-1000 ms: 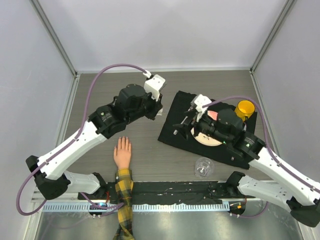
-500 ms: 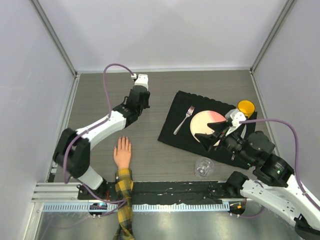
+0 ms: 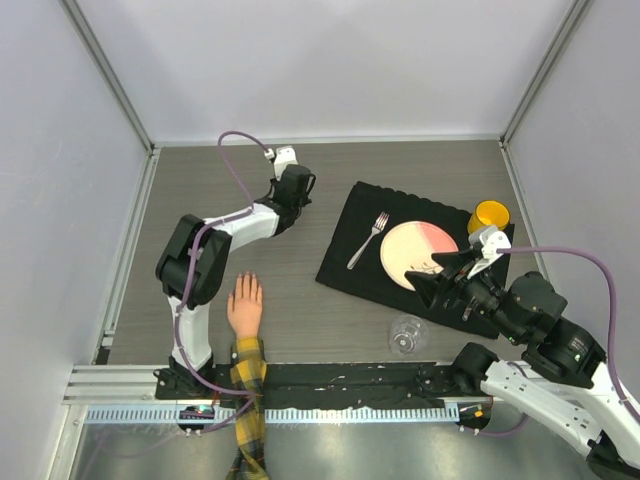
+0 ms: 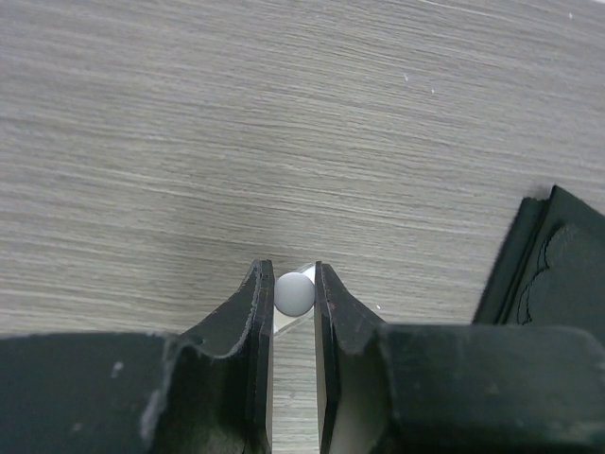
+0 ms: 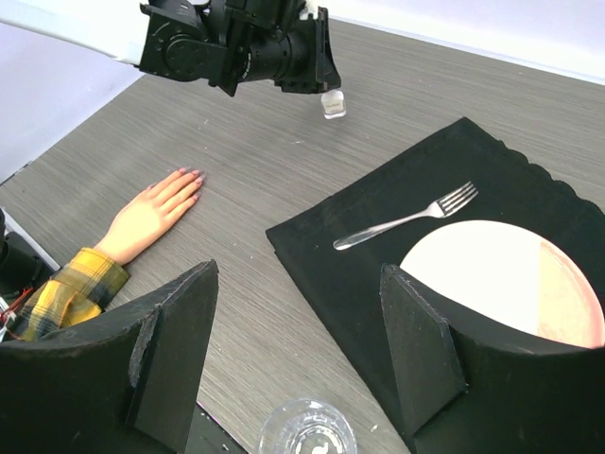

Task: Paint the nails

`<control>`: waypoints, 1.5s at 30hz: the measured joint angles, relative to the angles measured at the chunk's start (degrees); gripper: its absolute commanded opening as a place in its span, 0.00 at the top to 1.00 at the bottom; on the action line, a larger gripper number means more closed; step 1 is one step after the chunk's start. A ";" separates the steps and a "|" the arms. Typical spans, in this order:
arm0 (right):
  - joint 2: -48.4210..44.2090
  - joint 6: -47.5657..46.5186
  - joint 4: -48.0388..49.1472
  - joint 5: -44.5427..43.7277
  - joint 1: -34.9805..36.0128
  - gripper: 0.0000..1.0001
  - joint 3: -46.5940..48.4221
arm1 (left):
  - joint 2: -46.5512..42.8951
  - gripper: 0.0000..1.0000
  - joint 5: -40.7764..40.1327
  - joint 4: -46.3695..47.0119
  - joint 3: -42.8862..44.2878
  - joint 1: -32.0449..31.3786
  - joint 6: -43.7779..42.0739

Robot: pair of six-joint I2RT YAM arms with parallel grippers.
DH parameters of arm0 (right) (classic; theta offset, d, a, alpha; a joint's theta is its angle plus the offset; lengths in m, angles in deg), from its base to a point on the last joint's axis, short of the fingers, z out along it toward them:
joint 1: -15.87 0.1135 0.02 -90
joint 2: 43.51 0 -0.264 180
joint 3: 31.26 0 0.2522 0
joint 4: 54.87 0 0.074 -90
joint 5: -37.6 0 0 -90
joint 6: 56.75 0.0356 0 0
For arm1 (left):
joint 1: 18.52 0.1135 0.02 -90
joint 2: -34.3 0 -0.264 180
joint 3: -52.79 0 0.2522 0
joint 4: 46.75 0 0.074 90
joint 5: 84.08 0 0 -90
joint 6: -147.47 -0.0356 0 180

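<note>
Clamping a small clear bottle (image 5: pixel 333 104), left pincer (image 4: pixel 291 280), right pincer (image 5: pixel 299 274) spread apart, glass (image 3: pixel 407 334) beside black mat (image 3: pixel 345 255).

Fake hand (image 3: pixel 245 305) near left, mat (image 3: pixel 345 265) to its right, fork (image 3: pixel 368 240) left of plate (image 3: pixel 415 250) on it, glass (image 3: pixel 407 334) before the mat.

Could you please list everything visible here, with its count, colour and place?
fake hand: one, peach, table's near left
nails: several, pale, on its fingertips
sleeve: one, yellow-and-black plaid, near edge
placemat: one, black, table's right half
plate: one, cream and pink, on placemat
fork: one, silver, left of plate
cup: one, yellow, placemat's far right corner
glass: one, clear, at placemat's near edge
small bottle: one, clear, in left hand
left hand: one, black, shut on small bottle
right hand: one, black, open, above plate's edge
</note>
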 measured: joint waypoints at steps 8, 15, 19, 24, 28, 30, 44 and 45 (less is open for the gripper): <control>-0.13 0.04 -1.22 -0.63 0.00 0.26 0.00 | 1.31 1.00 -2.62 -1.62 2.08 0.11 4.28; -0.13 0.31 -1.20 -0.61 0.00 0.27 0.00 | 3.76 1.00 -4.02 -4.11 4.52 0.09 6.56; -0.17 0.46 -1.20 -0.63 0.00 0.27 -0.02 | 5.81 0.99 -4.79 -7.52 6.56 0.09 7.80; -0.20 0.52 -1.18 -0.66 0.02 0.27 -0.13 | 7.21 0.79 -5.77 -9.73 8.98 0.09 9.14; -0.57 0.52 -1.20 -0.70 0.00 0.26 -0.66 | 7.21 0.52 -6.38 -10.47 8.98 0.09 9.53; -0.63 0.52 -1.22 -0.72 0.00 0.27 -0.85 | 7.21 0.48 -6.69 -10.99 8.98 0.09 9.77; 0.76 5.99 -6.12 -17.09 0.02 0.21 1.86 | -4.04 0.09 -5.38 -16.06 9.01 -1.40 2.45; 1.84 6.69 -7.54 -20.04 0.02 0.11 3.93 | -7.28 0.01 -4.22 -16.61 9.20 -1.42 1.33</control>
